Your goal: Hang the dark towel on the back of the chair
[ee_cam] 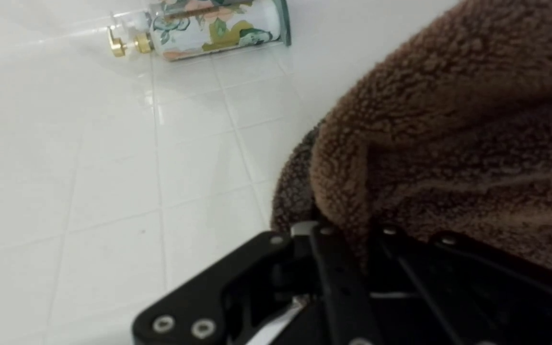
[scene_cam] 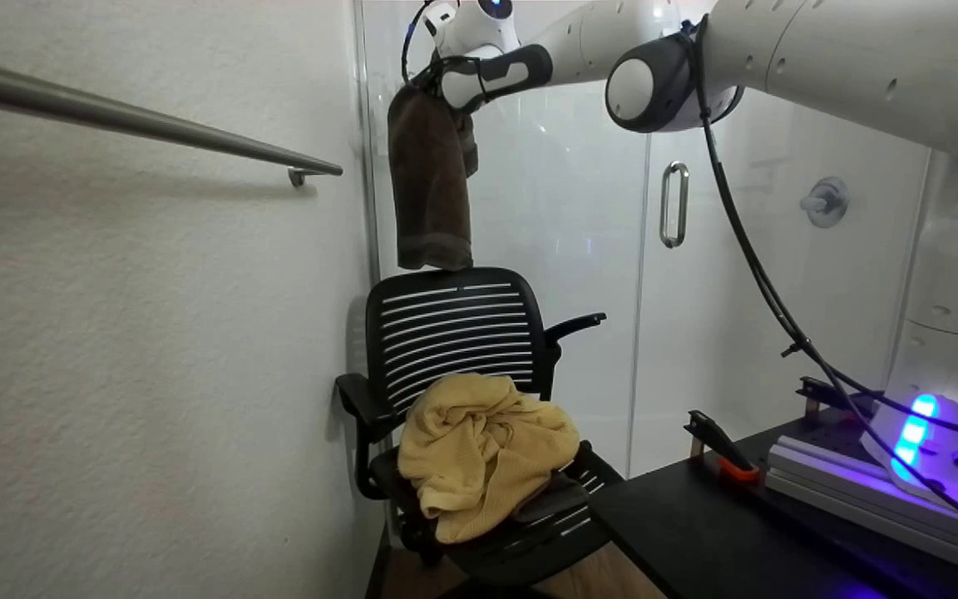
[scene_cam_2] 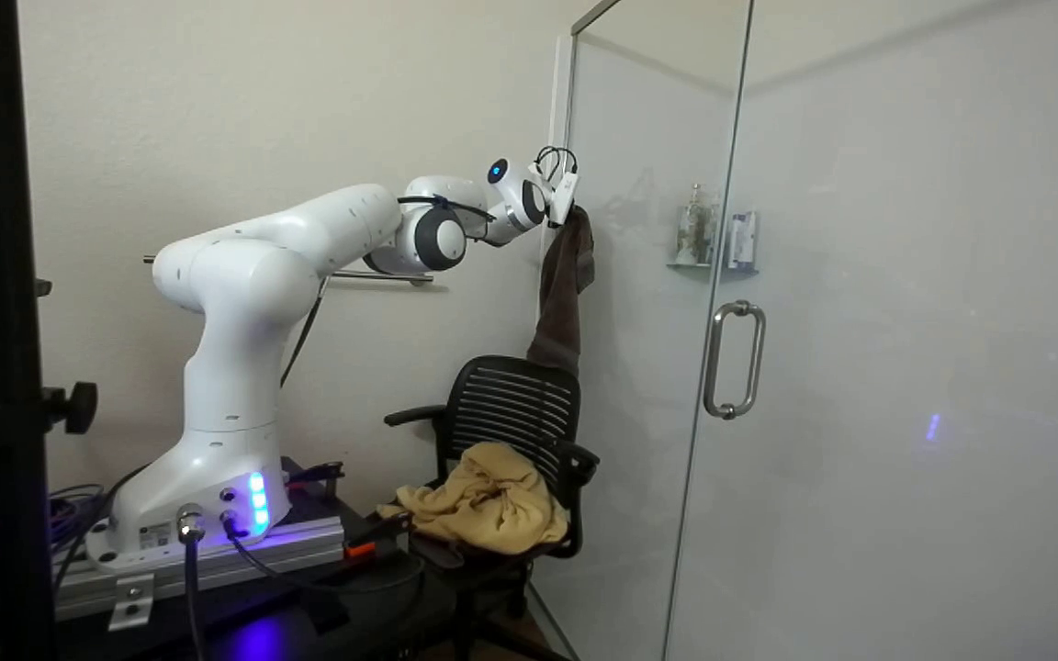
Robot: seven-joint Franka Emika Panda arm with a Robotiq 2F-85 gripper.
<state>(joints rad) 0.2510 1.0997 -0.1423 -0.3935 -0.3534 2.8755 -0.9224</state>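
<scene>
"What's there?"
"A black chair, yellow cloth heaped on it. Toward twelve o'clock above hangs the dark brown towel, its top clamped in the fingers, probably held high to drape over the chair."
"Anything unclear?"
"Folds hide how deep the pinch goes; I can't tell whether towel touches chair."

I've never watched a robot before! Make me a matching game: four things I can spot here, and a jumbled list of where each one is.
Things
1. dark towel
2. yellow cloth
3. grey rail
4. pump bottle

Places
A. standing on a small shelf
B. pinched between the robot fingers
C. fixed to the wall
D. heaped on the seat of the chair

Right pairs: 1-B, 2-D, 3-C, 4-A.
</scene>
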